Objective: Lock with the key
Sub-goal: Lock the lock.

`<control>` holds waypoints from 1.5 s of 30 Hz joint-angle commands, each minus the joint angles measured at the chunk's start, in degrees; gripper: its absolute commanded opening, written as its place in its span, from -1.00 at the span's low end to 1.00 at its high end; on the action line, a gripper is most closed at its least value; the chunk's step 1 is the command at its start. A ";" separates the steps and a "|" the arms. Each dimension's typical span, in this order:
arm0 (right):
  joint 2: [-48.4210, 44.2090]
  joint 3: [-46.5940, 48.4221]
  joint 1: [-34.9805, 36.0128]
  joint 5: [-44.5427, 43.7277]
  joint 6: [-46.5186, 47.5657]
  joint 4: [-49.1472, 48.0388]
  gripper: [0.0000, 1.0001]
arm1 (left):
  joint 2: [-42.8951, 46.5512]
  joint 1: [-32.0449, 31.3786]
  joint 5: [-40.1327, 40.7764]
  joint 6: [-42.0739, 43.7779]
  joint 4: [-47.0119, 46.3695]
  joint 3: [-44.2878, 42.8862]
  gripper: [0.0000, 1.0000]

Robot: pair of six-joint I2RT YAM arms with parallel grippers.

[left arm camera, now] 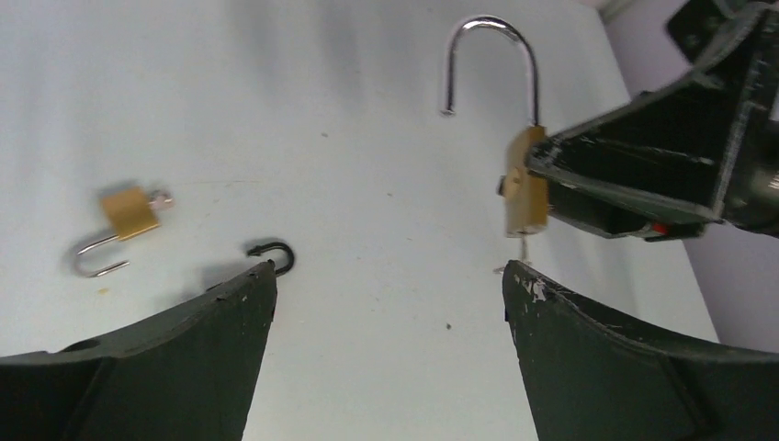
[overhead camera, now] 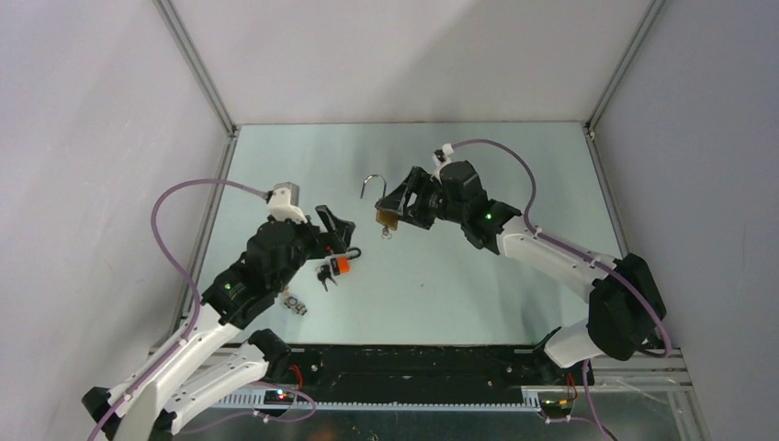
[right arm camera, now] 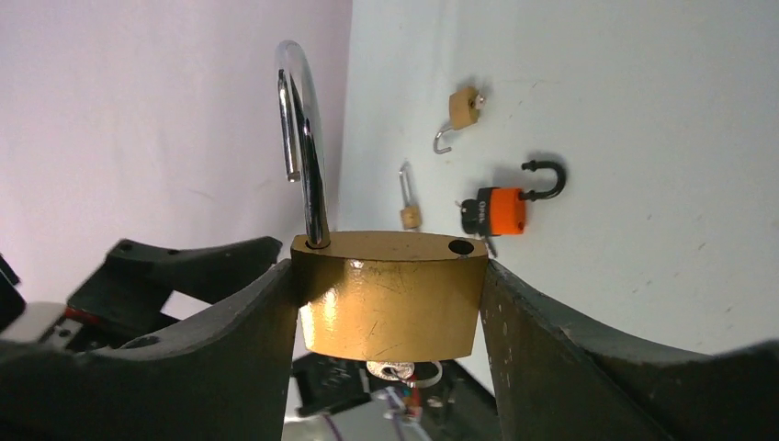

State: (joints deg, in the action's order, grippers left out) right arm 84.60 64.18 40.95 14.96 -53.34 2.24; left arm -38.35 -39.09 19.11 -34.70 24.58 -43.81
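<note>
A large brass padlock (right arm camera: 390, 294) is clamped by its sides between my right gripper's (right arm camera: 390, 287) fingers, held above the table. Its steel shackle (right arm camera: 303, 138) stands swung open, with the empty hole showing on top. A silver key (right arm camera: 400, 370) on a ring sticks out of the underside. In the top view the padlock (overhead camera: 384, 219) hangs mid-table at the right gripper (overhead camera: 390, 213). My left gripper (overhead camera: 338, 234) is just left of it, open and empty. In the left wrist view the padlock (left arm camera: 526, 188) and key (left arm camera: 522, 253) sit just beyond my right fingertip (left arm camera: 524, 280).
An orange padlock (overhead camera: 342, 265) with a black shackle and black keys (overhead camera: 324, 276) lies under the left arm. A small brass padlock (left arm camera: 129, 216) lies further left on the table. Another small padlock (right arm camera: 409, 211) shows in the right wrist view. Grey walls enclose the table.
</note>
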 commanded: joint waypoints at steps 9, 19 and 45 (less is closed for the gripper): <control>-11.04 -7.60 5.25 -14.67 -33.51 -11.92 0.00 | -1.52 -0.30 -19.97 4.57 -22.85 2.79 0.90; -14.52 -9.76 7.31 -18.46 -41.65 -11.44 -0.02 | -6.91 -5.26 -18.57 8.87 -27.49 2.54 0.86; -17.36 -9.80 9.41 -22.64 -45.35 -5.74 -0.16 | -15.49 -10.64 -4.86 9.94 -37.77 5.12 0.14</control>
State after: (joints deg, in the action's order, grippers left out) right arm 70.26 53.25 50.06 -5.45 -96.64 1.96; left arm -53.28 -49.50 12.10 -24.03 -9.82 -38.98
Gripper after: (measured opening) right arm 0.690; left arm 0.572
